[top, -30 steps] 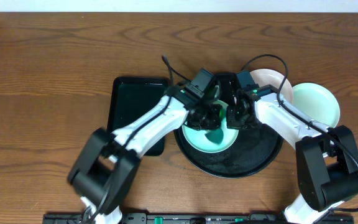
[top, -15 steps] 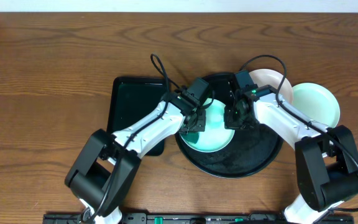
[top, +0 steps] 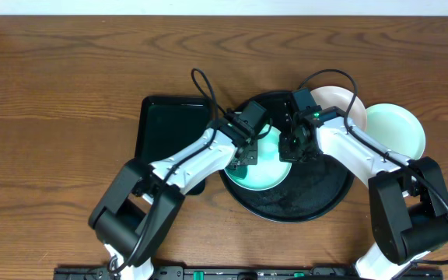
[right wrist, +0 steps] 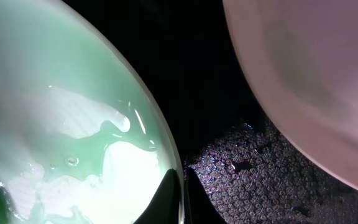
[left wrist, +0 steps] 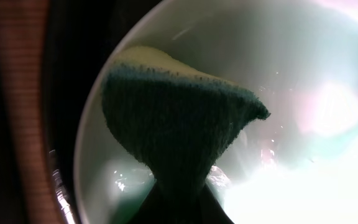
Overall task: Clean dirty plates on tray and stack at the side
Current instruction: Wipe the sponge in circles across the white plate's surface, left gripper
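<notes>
The round black tray [top: 317, 198] has its near half bare; a rectangular tray [top: 162, 128] lies just left of it. On its left part lies a mint plate [top: 269, 175]: the left gripper [top: 243, 158] is clamped on a green sponge [left wrist: 179, 124] pressed inside it, the right gripper [top: 294, 148] pinches its right rim. A white plate [top: 339, 99] overlaps the tray's far-right rim; a second mint plate [top: 399, 128] lies beside it on the worktop [top: 53, 93]

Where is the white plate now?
Overhead view: the white plate lies at the far right edge of the round black tray, partly under the right arm, next to the mint plate on the table.
</notes>
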Controlling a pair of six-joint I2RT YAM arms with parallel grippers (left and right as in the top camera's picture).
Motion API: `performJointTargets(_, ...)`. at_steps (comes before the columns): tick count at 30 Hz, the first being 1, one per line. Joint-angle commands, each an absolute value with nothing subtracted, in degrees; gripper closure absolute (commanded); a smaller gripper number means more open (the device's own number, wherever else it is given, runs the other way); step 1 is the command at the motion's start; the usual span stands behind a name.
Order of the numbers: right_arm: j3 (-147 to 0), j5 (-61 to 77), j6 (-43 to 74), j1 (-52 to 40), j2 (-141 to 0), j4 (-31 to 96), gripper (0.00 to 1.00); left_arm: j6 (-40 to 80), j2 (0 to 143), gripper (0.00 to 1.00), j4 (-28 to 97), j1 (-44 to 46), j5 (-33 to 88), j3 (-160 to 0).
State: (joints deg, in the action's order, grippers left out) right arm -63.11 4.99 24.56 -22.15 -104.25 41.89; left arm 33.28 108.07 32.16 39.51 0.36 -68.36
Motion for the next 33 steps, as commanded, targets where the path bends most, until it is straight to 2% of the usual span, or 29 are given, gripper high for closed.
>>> performJointTargets(1, -62.8, 6.0, 24.6, -22.7, -104.5, 41.6, 0.99, 34.2, 112.7, 0.92, 32.1, 40.1, -0.6, -67.8)
performJointTargets(7, -62.8, 6.0, 24.6, -22.7, -104.5, 41.6, 0.99, 34.2, 115.7, 0.93, 32.1, 40.2, 6.3, -67.8)
performJointTargets(19, -62.8, 6.0, 24.6, -22.7, -104.5, 41.5, 0.99, 34.2, 108.9, 0.93, 29.8, 40.2, 17.8, -68.0)
performJointTargets(26, -62.8, 6.0, 24.6, -22.7, -104.5, 41.6, 0.99, 32.6, 102.8, 0.92, 28.8, 39.9, 17.3, -68.1)
performJointTargets(33, -62.8, 6.0, 24.6, -22.7, -104.5, 41.6, 0.99, 32.6, 99.3, 0.92, 30.2, 39.1, 6.8, -68.1)
